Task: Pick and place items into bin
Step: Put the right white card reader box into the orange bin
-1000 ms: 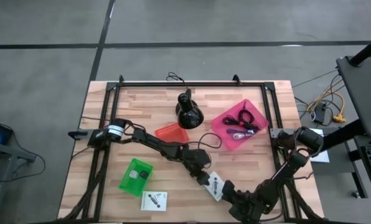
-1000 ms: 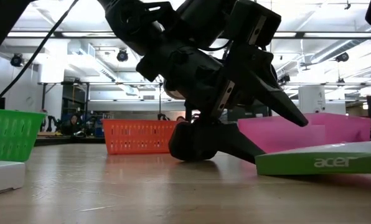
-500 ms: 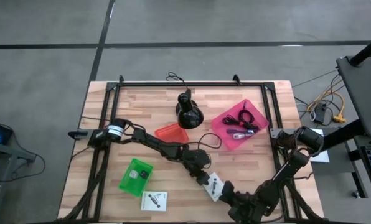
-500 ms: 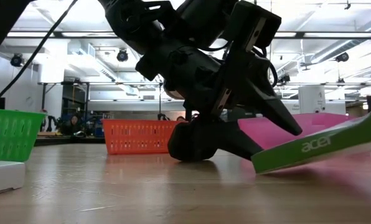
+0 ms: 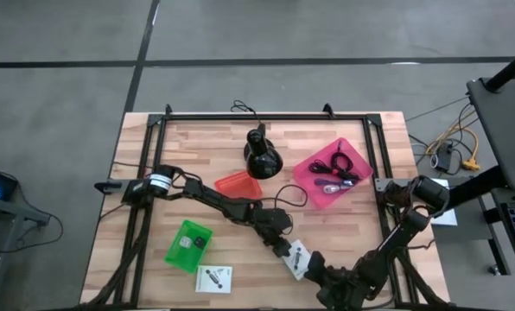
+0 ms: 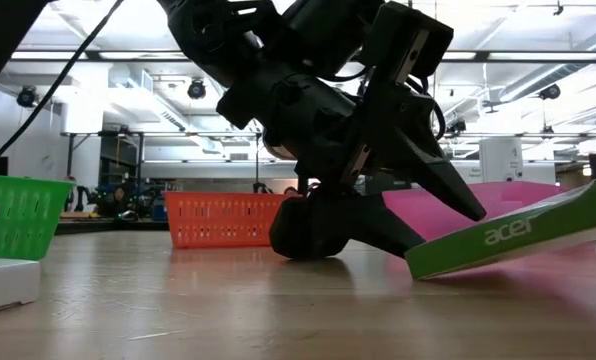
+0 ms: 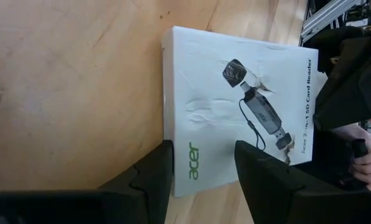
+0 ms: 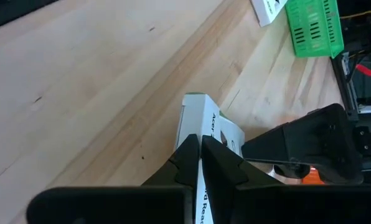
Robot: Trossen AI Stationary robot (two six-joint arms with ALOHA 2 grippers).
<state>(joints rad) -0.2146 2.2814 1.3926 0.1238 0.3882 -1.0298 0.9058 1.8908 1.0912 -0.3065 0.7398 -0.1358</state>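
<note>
A flat white card box (image 5: 299,257) with black print and a green "acer" edge (image 6: 508,236) lies near the table's near edge, right of centre. It is tilted: its left end (image 6: 418,264) rests on the wood and its right end is raised. My right gripper (image 8: 200,140) is shut against it from the near-right side (image 5: 315,266). My left gripper (image 7: 201,171) hangs open over the box's far-left end (image 5: 283,245), one finger on either side of the green edge. A second white card (image 5: 214,278) lies flat by the near edge. My right gripper touches the white card box with its two shut fingers at the edge (image 8: 201,127) nearest the table's near-right side, coming in at a slant. That end is lifted off the wood; the opposite end (image 6: 418,264) stays on the table. My left gripper: I cannot tell whether its fingers (image 7: 154,177) touch the box.
A green bin (image 5: 188,244) stands left of the box, a small red bin (image 5: 238,184) and a black cone-shaped stand (image 5: 262,155) farther back. A pink bin (image 5: 331,173) at far right holds black cables and small bits. A black frame (image 5: 266,116) borders the table.
The box's right end has tipped up off the table, propped up by the right gripper's shut fingers, while its left end has stayed on the wood; it has kept that tilt over the last half second. The left gripper has stayed open above it.
</note>
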